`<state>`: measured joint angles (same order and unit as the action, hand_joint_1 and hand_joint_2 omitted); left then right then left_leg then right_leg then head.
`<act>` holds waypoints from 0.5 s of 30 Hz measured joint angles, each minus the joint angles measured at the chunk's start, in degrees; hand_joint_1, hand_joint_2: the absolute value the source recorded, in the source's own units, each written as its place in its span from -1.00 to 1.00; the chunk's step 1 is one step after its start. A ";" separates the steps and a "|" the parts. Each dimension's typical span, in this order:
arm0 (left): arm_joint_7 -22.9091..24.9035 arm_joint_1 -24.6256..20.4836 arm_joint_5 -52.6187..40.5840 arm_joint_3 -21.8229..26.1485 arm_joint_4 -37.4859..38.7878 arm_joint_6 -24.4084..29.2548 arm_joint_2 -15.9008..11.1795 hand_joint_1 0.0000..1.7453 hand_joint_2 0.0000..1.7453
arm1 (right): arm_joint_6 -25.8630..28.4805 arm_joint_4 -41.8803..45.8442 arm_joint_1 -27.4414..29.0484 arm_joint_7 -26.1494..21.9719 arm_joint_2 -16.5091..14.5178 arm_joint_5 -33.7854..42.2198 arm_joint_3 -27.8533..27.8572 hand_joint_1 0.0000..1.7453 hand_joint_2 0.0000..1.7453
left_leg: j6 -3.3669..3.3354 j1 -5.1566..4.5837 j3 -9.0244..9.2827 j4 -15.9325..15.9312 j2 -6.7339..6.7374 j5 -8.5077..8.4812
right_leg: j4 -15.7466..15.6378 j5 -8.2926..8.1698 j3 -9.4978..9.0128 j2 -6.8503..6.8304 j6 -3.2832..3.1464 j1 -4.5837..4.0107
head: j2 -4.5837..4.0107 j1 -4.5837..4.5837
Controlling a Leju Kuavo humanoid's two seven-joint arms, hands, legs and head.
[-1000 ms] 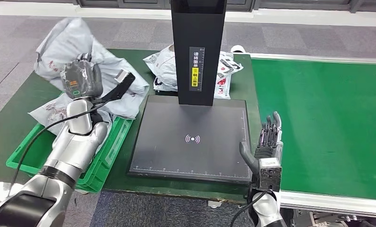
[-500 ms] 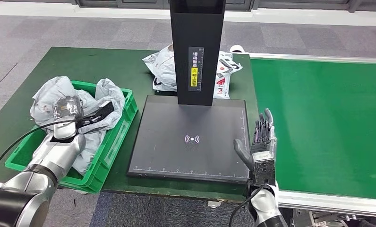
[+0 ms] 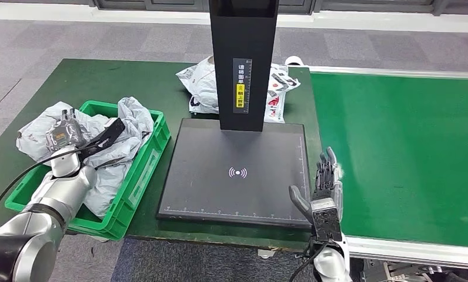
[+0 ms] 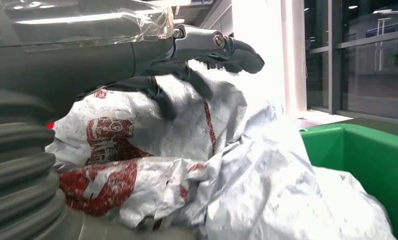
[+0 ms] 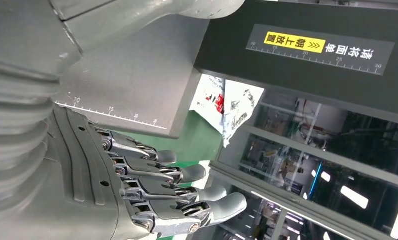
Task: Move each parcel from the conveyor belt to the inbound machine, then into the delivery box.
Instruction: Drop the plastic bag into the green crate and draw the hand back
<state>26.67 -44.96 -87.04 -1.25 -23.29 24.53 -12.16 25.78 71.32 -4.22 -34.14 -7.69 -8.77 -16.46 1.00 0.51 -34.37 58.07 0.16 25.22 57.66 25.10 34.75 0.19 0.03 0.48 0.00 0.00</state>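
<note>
While our left hand (image 3: 64,136) hangs over the green delivery box (image 3: 151,154) at the near left of the table, we judge the step in hand to be the drop-off: a grey parcel (image 3: 114,161) lies crumpled in the box under the hand, spilling over the far-left rim. From the left wrist view the dark fingers (image 4: 159,95) reach down onto the red-printed wrap of that parcel (image 4: 152,150), with one finger stretched out above it. Whether they pinch the film or merely rest on it, we cannot tell.

Our right hand (image 3: 324,189) stands upright at the near right corner of the inbound machine (image 3: 237,170), between its black plate and the conveyor belt (image 3: 402,147). Its fingers are straight, slightly apart, and hold nothing.

Another white parcel (image 3: 203,85) lies on the table behind the machine's black column, well apart from both hands.

Next we would need to let the left fingers come free of the wrap and lift clear without dragging the parcel back out. Loose film may snag on them. Then a hand must go for the next parcel.
</note>
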 joint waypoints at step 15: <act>-6.81 -0.05 3.84 3.60 -0.46 9.15 0.46 -1.00 -1.00 | -0.33 0.99 0.48 0.28 0.00 -0.12 0.42 -1.00 1.00 | 0.00 0.01 -0.02 0.01 0.00 0.00 | 0.00 -0.01 0.04 0.01 0.00 -0.01 | 0.00 0.00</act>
<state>19.85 -45.01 -83.20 2.35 -23.75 33.68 -11.70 25.45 72.32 -3.74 -33.86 -7.69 -8.89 -16.04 1.01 0.51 -34.39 58.08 0.16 25.22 57.65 25.09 34.78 0.21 0.02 0.47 0.00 0.00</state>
